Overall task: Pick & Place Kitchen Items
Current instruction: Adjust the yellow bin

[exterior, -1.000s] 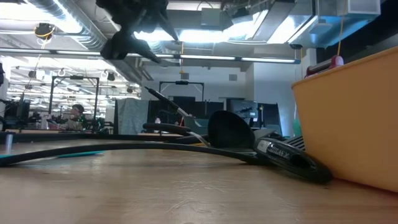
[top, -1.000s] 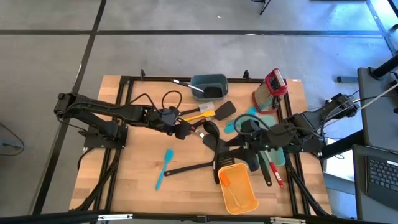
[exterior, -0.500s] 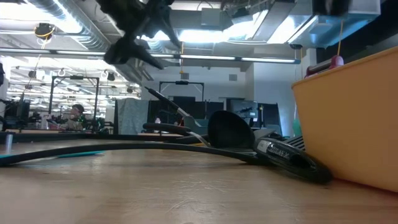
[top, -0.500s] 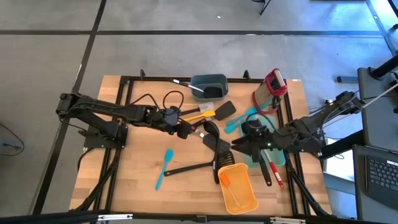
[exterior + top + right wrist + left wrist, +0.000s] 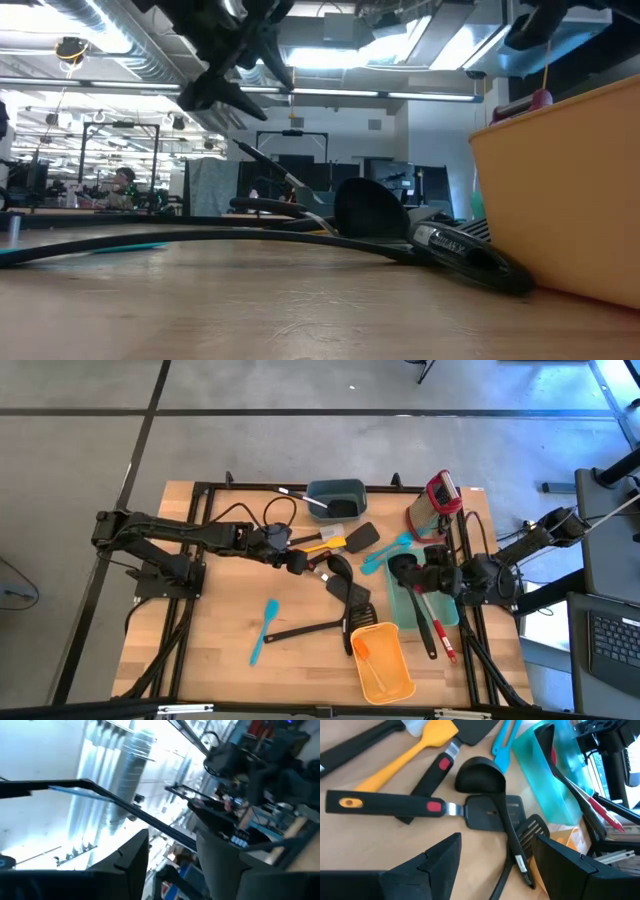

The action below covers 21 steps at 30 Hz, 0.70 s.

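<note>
A wooden table [image 5: 230, 630] stands on a grey floor, and the low view looks across it into a large workshop with ceiling lights and ducts. Kitchen utensils lie in a loose heap at the table's middle. The left gripper [image 5: 297, 563] reaches in from the left and hovers above the heap; its wrist view shows both fingers [image 5: 432, 865] spread wide apart with nothing between them and nothing touching them. Below it lie a black turner with red trim [image 5: 410, 806], a black ladle [image 5: 482, 777] overlapping a slotted turner [image 5: 532, 832], and a yellow-orange spatula [image 5: 415, 750]. A teal spatula [image 5: 263, 630] lies apart from the heap, nearer the table's front left. An orange bin [image 5: 382, 663] sits at the front, a grey-blue bin [image 5: 337, 498] at the back, and a translucent teal bin [image 5: 425, 600] to the right holds long-handled tools. The right gripper [image 5: 405, 572] is raised above the teal bin; its wrist view points up at the ceiling, with its fingers [image 5: 125, 860] parted and empty.
</note>
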Tool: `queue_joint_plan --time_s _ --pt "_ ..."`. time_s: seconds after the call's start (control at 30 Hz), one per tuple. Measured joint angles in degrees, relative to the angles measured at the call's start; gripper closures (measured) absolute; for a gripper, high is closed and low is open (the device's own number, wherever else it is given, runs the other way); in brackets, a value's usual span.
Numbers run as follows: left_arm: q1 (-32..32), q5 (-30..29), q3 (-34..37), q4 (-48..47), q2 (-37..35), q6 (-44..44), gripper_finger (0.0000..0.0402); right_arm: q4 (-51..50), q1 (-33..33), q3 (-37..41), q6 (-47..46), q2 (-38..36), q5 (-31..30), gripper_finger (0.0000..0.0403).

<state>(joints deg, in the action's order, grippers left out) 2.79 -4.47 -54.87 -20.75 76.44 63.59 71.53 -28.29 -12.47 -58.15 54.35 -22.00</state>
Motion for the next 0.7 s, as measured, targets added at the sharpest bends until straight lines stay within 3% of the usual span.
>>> queue_joint_plan --time_s 0.3,0.5,0.6,0.7 --pt "1.51 -0.20 0.00 -0.28 0.00 -2.41 0.0162 -0.71 0.96 0.02 3.21 0.01 8.03 0.0235" --pt "1.50 -0.80 0.00 -0.50 0.00 -2.88 0.0162 -1.72 0.66 0.02 -4.15 0.02 23.75 0.0235" --pt "1.46 -1.33 0.00 -0.52 0.00 -2.90 0.0162 -6.39 -0.37 0.02 -9.97 0.02 28.18 0.0235" --pt "1.45 -1.44 0.00 -0.93 0.00 -2.90 0.0162 -18.81 -1.81 -1.00 -14.27 0.02 31.47 0.0239"
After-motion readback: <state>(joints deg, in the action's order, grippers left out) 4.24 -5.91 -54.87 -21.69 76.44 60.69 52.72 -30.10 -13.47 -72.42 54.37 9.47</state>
